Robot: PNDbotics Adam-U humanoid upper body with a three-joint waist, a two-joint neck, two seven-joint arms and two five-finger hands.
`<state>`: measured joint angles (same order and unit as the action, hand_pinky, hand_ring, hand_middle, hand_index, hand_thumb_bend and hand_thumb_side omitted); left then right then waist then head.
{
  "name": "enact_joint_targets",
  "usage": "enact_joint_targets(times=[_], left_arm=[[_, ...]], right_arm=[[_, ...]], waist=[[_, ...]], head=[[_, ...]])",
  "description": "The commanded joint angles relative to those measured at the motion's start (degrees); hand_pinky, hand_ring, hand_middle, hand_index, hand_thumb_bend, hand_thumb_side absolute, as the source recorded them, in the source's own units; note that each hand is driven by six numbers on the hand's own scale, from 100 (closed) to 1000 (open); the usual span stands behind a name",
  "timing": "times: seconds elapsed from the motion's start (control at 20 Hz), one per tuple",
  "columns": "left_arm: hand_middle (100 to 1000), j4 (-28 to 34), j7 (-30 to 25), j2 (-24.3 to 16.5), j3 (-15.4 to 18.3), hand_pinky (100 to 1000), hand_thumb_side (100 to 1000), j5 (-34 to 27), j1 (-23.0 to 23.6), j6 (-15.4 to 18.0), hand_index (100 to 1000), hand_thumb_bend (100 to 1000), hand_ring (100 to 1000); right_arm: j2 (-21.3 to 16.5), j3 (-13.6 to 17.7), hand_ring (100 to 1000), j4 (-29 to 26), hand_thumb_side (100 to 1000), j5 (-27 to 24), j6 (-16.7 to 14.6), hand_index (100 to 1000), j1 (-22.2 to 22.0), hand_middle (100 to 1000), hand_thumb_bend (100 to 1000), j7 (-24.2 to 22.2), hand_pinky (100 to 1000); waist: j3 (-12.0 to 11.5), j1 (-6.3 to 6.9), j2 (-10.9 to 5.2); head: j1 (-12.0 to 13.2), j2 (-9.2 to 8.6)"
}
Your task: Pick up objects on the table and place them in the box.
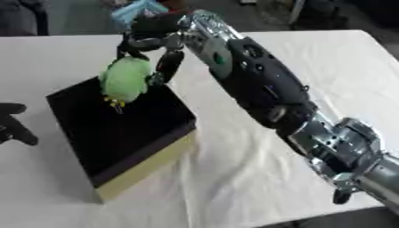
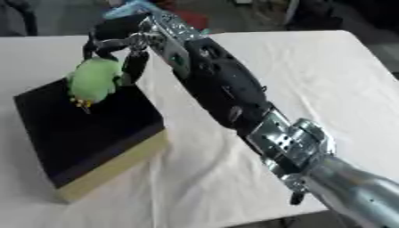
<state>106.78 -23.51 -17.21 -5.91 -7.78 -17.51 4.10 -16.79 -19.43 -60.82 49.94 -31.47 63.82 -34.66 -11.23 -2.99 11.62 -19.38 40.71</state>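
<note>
Right hand (image 1: 152,42) reaches in from lower right across the white-cloth counter (image 1: 327,71), fingers curled round a soft light-green plush toy (image 1: 124,80) with small yellow bits at its bottom. Toy hangs over the far corner of the square box (image 1: 117,133), black on top with tan lower sides. Left hand (image 1: 12,122) shows at the left edge above the counter, dark fingers relaxed, holding nothing.
</note>
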Motion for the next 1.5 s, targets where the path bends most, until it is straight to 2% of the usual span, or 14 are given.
enact_joint_targets(times=[0.05, 0.3, 0.7, 1.1, 1.15, 1.2, 1.25, 1.3, 1.35, 1.45, 1.5], left_arm=[[492, 1.92, 2.07, -0.67, 1.39, 626, 722, -2.5, -0.45, 0.88, 789, 386, 563], [507, 2.07, 5.54, -0.89, 2.32, 670, 731, -3.45, -0.34, 0.66, 792, 374, 581], [515, 1.76, 6.12, -0.9, 2.26, 680, 751, -2.41, -0.21, 0.04, 795, 361, 587], [523, 1.59, 5.58, -0.79, 2.17, 688, 765, -1.59, -0.43, -0.32, 799, 363, 597], [525, 1.59, 5.47, -0.78, 2.15, 689, 768, -1.53, -0.46, -0.35, 800, 361, 598], [525, 1.58, 5.38, -0.78, 2.15, 689, 768, -1.47, -0.47, -0.37, 800, 362, 598], [525, 1.57, 5.34, -0.77, 2.17, 689, 768, -1.43, -0.47, -0.39, 800, 361, 598], [525, 1.56, 5.31, -0.77, 2.18, 690, 768, -1.4, -0.47, -0.41, 800, 362, 598], [525, 1.56, 5.29, -0.76, 2.18, 690, 768, -1.38, -0.48, -0.42, 800, 361, 598], [525, 1.56, 5.24, -0.76, 2.17, 690, 768, -1.37, -0.51, -0.42, 800, 362, 598], [525, 1.56, 5.23, -0.75, 2.18, 690, 768, -1.37, -0.52, -0.43, 800, 361, 598]], right_arm=[[-0.9, -0.47, 636, -2.17, 160, 1.72, -1.98, 512, 0.82, 403, 155, -0.91, 709], [-1.18, -2.61, 655, -5.27, 169, 2.81, -4.32, 528, 0.48, 428, 184, -2.17, 727], [-0.97, -6.05, 663, -10.94, 188, 0.44, -6.7, 537, -0.52, 441, 192, -5.29, 732], [1.48, -8.08, 678, -11.58, 237, 0.32, -7.5, 584, -2.98, 489, 223, -8.2, 736], [1.74, -8.15, 691, -11.25, 296, 0.72, -7.62, 616, -3.27, 529, 285, -8.31, 741], [1.94, -8.19, 701, -10.96, 314, 1.13, -7.78, 650, -3.51, 564, 316, -8.38, 747], [2.04, -8.19, 728, -10.89, 381, 1.63, -7.99, 718, -3.62, 642, 416, -8.31, 760], [2.05, -8.19, 746, -11.11, 411, 2.24, -8.25, 775, -3.64, 697, 486, -8.09, 772], [2.0, -8.21, 773, -11.43, 435, 2.89, -8.51, 837, -3.61, 764, 570, -7.81, 785], [1.83, -8.23, 796, -12.29, 452, 4.4, -9.03, 896, -3.44, 832, 673, -7.19, 799], [1.74, -8.21, 805, -12.63, 458, 5.04, -9.28, 907, -3.35, 851, 687, -6.86, 806]], waist=[[0.13, 0.3, -1.18], [0.19, 0.33, -1.26], [0.46, 0.22, -1.3], [0.44, 0.27, -1.05], [0.43, 0.28, -1.02], [0.41, 0.28, -0.99], [0.42, 0.29, -0.97], [0.44, 0.28, -0.95], [0.47, 0.28, -0.95], [0.52, 0.27, -0.95], [0.54, 0.27, -0.95]], head=[[-0.27, -0.23], [-0.39, -0.02], [-0.46, 0.12], [-0.67, -0.03], [-0.69, -0.05], [-0.7, -0.08], [-0.71, -0.07], [-0.72, -0.03], [-0.74, -0.02], [-0.75, -0.01], [-0.77, 0.0]])
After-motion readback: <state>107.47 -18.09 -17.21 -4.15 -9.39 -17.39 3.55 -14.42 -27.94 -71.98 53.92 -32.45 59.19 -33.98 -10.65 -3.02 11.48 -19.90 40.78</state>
